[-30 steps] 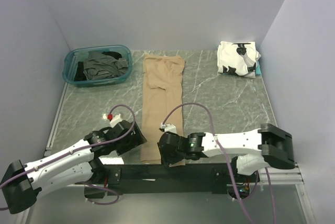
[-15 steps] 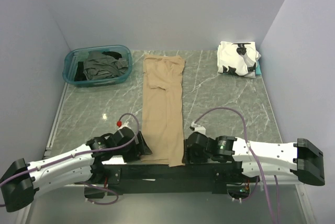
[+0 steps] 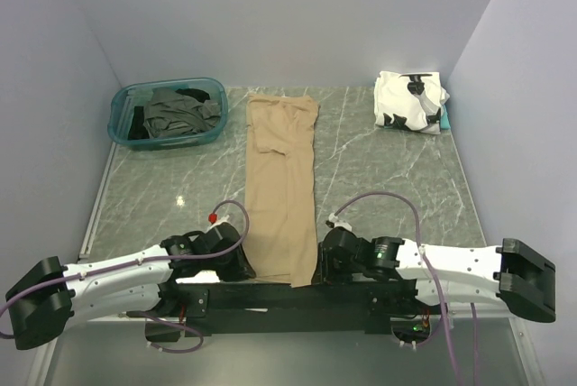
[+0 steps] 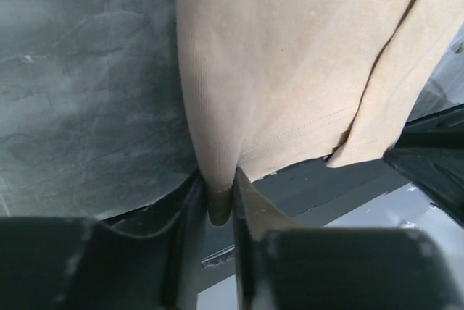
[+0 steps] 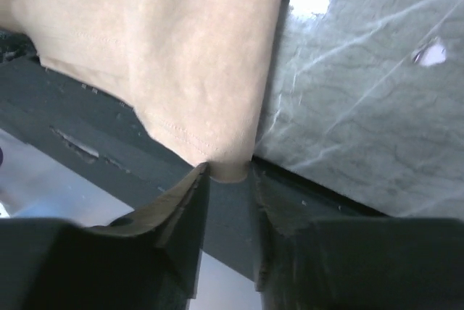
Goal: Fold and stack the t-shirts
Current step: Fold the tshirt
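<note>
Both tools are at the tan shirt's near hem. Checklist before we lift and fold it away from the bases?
1. Left tool grip: cannot tell yet, a corner of the tan shirt is only just between its tips.
2. Right tool grip: cannot tell if it will hold; the cloth sits only at its tips.
3. Shirt lay: ok, one long flat strip up the table.
4. Fold path: ok, the teal bin at far left and the white shirt at far right both lie off the strip.
5. Purple cables: cannot tell, loops arch over both arms close to the strip.
</note>
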Tool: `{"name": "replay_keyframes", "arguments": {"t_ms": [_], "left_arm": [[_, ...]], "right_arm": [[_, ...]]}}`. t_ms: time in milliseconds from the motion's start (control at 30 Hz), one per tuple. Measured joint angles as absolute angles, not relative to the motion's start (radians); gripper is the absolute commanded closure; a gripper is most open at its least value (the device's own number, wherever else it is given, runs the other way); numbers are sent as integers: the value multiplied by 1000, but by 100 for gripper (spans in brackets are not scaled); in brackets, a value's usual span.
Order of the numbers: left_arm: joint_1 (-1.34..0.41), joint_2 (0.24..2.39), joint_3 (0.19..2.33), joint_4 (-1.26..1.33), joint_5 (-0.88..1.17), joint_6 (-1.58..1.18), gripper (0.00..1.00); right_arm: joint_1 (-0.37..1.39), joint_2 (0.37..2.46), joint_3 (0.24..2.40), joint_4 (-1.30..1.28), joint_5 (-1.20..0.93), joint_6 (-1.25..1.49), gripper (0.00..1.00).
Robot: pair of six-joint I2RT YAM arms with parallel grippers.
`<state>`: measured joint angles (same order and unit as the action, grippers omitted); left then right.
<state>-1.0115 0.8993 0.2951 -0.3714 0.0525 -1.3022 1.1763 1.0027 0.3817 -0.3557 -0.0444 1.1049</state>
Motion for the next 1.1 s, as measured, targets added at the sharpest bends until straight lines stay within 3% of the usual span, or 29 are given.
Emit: {"name": "replay_keyframes", "arguments": {"t_ms": [67, 200, 300, 333, 600, 833, 1100], "left_arm": [[-1012, 899, 295, -378, 49, -1303, 81], [-1012, 890, 295, -383, 47, -1302, 88], [-1012, 879, 295, -382, 47, -1302, 94], [-1012, 878, 295, -382, 47, -1301, 99], [-1013, 856, 313, -416, 29, -1297, 99], [-1010, 874, 458, -431, -23, -1256, 99], [-862, 1032, 639, -413, -54, -1140, 99]], "right_arm": [[1169, 1019, 376, -330, -50, 1106, 74], [1155, 1063, 368, -297, -64, 1103, 81], [1153, 1094, 369, -264, -76, 1098, 99], [1153, 1101, 372, -259, -79, 1095, 100], [1151, 1049, 423, -344, -29, 1064, 100], [1095, 986, 527, -411, 15, 1000, 100], [952, 1074, 686, -443, 27, 857, 100]]}}
